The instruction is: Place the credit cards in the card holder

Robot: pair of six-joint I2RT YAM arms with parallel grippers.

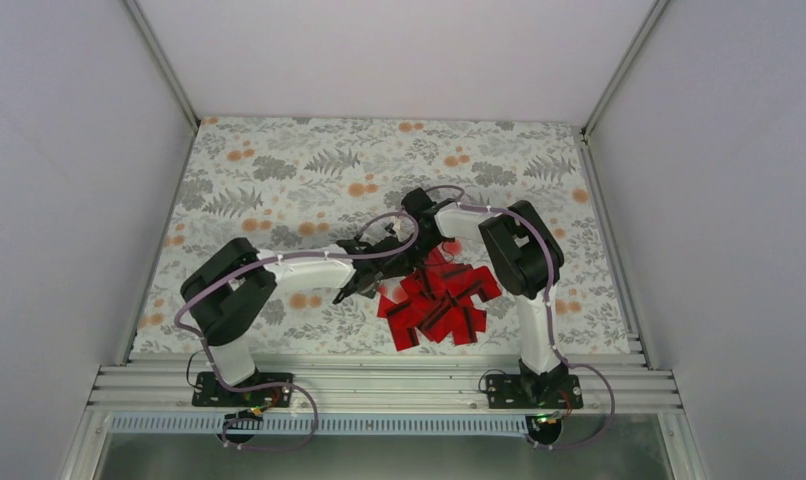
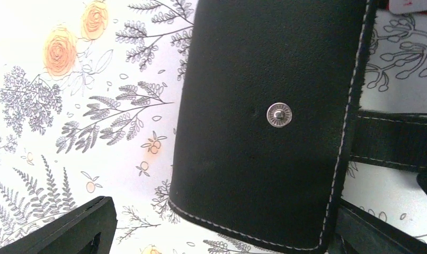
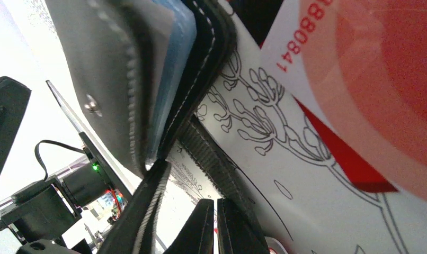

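Black fingers of the left gripper (image 2: 222,227) stand wide apart at the bottom of the left wrist view, clasping nothing. The lower edge of the card holder (image 2: 254,69) lies between them on the flower-printed cloth (image 2: 84,121), and one finger sits just beside the holder's corner. From this side the holder is a smooth black leather panel with rounded corners. Pale stitching (image 2: 345,132) runs along its rim, and a round metal snap stud (image 2: 279,115) is set in the middle. A black stitched strap (image 2: 397,140) runs off from its edge.

The right gripper (image 3: 216,230) has its jaws pressed together. The rough black strap runs down right beside them, but I cannot tell whether it is pinched. In the right wrist view the holder is open like a book: a grey flap carrying the stud, a shiny grey-blue panel inside, then a black stitched cover.

The credit cards (image 1: 439,305) lie in a loose, overlapping red heap, each with a black stripe, on the near part of the cloth by the right arm. In the top view both grippers meet at the far left edge of that heap, where the holder is.
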